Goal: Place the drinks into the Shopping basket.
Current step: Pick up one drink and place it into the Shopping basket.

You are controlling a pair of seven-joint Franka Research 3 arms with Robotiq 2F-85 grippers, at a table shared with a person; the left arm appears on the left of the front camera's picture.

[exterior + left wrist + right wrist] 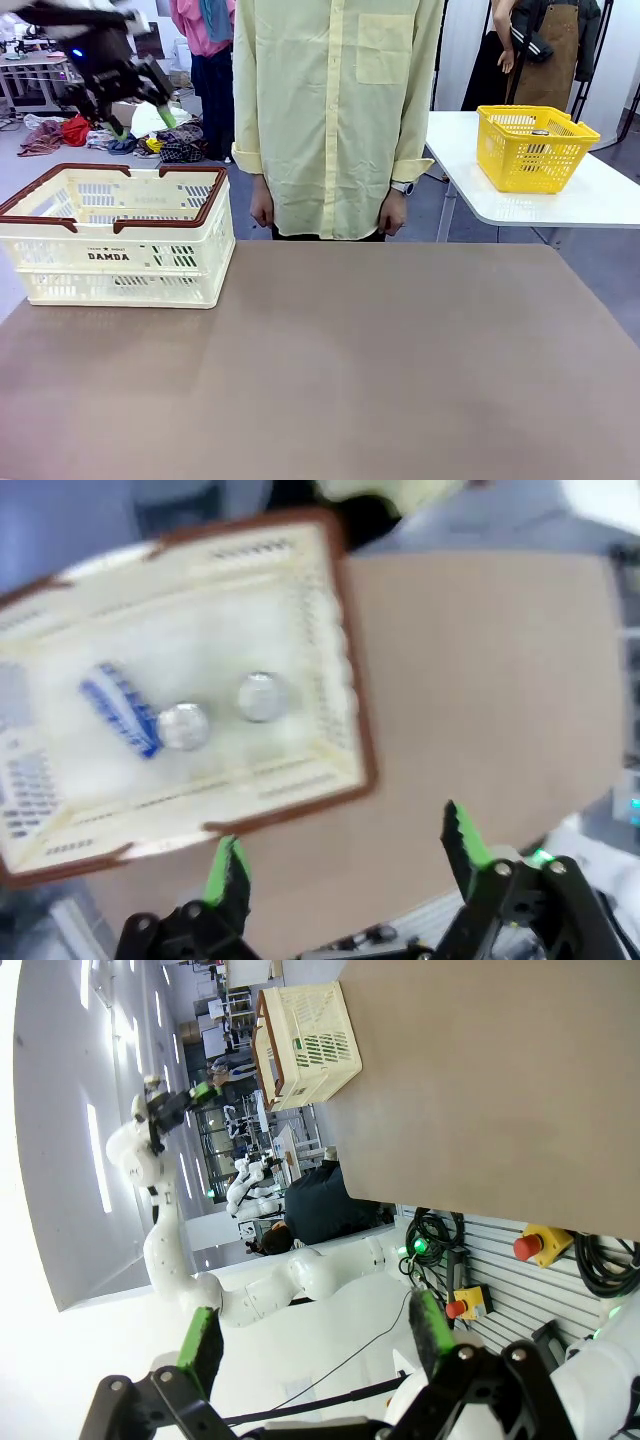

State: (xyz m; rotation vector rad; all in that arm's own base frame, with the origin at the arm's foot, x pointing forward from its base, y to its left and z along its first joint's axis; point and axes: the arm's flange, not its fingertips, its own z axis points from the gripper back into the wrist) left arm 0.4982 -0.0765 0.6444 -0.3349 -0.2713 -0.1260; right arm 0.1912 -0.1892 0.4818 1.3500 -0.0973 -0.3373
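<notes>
"DAMDA" stands in dark capitals on the near wall of the Shopping basket [60,262], at nine o'clock on the table [350,370]. A smaller line above it is unreadable.

cream, brown-rimmed shopping basket [60,282], blue-and-white can [120,708], bright yellow small basket [530,165].

A large cream-white slotted plastic basket [120,262] with brown rim sits on the left of the counter [380,360]. Inside are a tilted blue-and-white slim can [120,705] and two more cans [260,696], silver tops up.

Person [335,110] in yellow shirt; yellow basket [530,160], side tbl [600,200].
</notes>
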